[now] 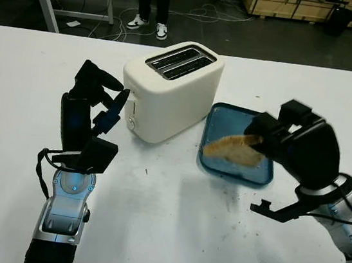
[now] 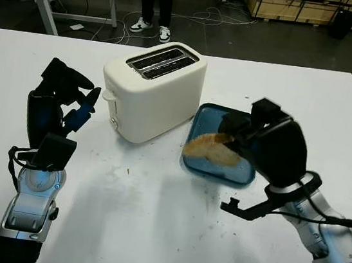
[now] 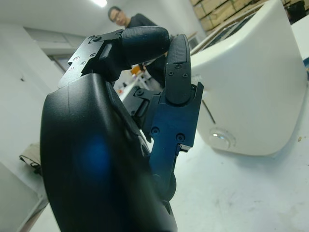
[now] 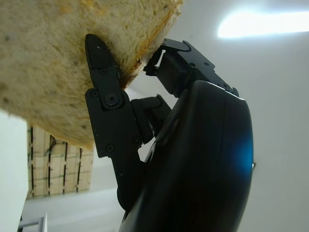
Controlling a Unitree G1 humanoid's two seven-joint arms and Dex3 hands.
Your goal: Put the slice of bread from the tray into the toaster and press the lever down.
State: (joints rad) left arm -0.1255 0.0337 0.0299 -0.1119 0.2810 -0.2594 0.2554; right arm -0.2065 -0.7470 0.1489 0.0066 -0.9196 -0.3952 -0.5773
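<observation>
Step in hand: carrying the bread from tray to toaster; lever not yet pressed, by my judgement

1. Left hand (image 1: 94, 111): mine, raised over the table (image 1: 150, 225) just beside the toaster's end face. It holds nothing and its fingers are curled in. Idle for now; well placed for the lever later

2. Toaster (image 1: 171, 92): cream, two slots (image 1: 180, 62) on top, both empty. Its end face, with a dial (image 1: 131, 123) low down, is turned toward my left hand. Lever sits on that same face, seemingly up

3. Bread (image 1: 235, 150): one slice, pinched at its right edge by my right hand, steeply tilted and lifted above the tray; whether it clears the tray fully I cannot tell

4. Tray (image 1: 220, 115): blue, just right of the toaster, near or touching its side. Apart from the slice over it, it holds nothing but crumbs, as far as I can see

5. Right hand (image 1: 272, 136): mine, closed on the bread, over the tray's right part

Next move, as I judge it: lift the slice, turn it upright on edge, carry it left over a slot and lower it in
</observation>
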